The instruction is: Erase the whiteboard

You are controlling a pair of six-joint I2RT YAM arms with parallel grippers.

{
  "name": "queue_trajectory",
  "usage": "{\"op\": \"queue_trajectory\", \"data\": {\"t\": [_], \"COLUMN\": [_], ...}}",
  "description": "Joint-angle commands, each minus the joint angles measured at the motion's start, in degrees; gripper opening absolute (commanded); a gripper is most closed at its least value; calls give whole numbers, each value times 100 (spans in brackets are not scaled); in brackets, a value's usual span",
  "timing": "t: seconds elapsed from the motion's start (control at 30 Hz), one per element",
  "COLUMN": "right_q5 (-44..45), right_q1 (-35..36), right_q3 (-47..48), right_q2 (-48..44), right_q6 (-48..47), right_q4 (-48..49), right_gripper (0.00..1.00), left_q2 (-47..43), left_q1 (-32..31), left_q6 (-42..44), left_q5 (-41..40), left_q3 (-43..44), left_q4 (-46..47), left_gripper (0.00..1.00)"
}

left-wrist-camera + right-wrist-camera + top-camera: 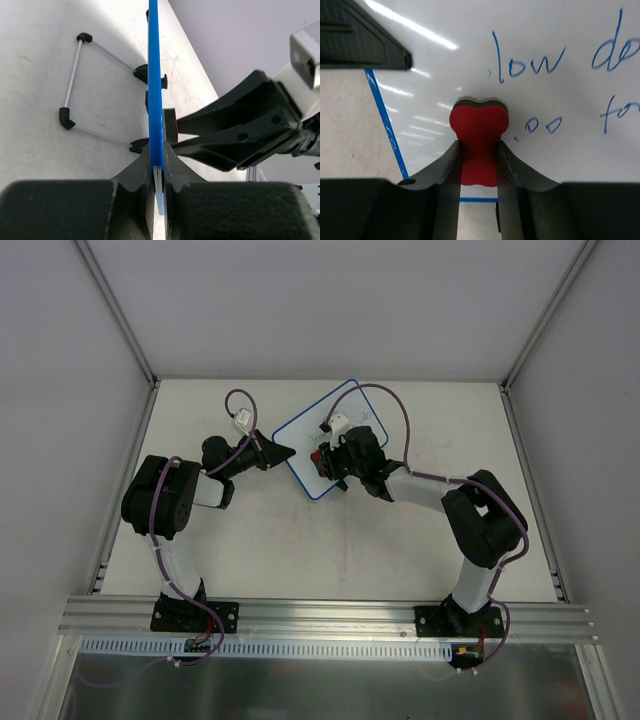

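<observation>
Right gripper (479,145) of mine is closed narrow on the red eraser (479,122), whose rounded head pokes out past the fingertips and is pressed to the whiteboard (560,100); left gripper (159,167) is pinched on the board's blue rim (154,75), seen edge-on up the middle of that wrist view. From the top camera the whiteboard (305,435) sits turned at an angle in the upper middle of the table (300,550), with my left gripper (280,452) at its left corner and my right gripper (330,462) over its lower part; I cannot tell whether the board lies flat or is lifted a little. A thin wire stand (75,85) with black corners shows at the upper left of the left wrist view, beside the board.

I judge the wiping to be under way and far from finished: blue handwriting (530,62) runs across the upper right of the right wrist view, small marks sit just right of the eraser, and more letters run off the right edge; the patch to the left of the eraser looks clean.

The next move, as I see it, calls for sweeping the eraser rightward and up through those letters with steady pressure, pad flat on the surface, while my left grip holds the rim firm so the board does not slide or twist.
</observation>
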Motion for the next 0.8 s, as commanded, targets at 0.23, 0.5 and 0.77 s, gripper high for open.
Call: {"op": "queue_trajectory", "data": {"t": [0.23, 0.5, 0.77], "right_q5": [-393, -517, -306], "right_q1": [-79, -185, -202], "right_q3": [1598, 2187, 2442], "right_q2": [750, 1040, 1128], "right_q6": [-186, -169, -221], "right_q4": [-637, -884, -1129], "right_gripper": [0, 0, 0], "left_q2": [-440, -528, -493], "left_q1": [-219, -290, -343], "left_q6": [956, 1132, 1176], "left_q5": [477, 459, 451], "left_q3": [112, 147, 173], "left_q4": [942, 722, 686], "left_gripper": [0, 0, 0]}}
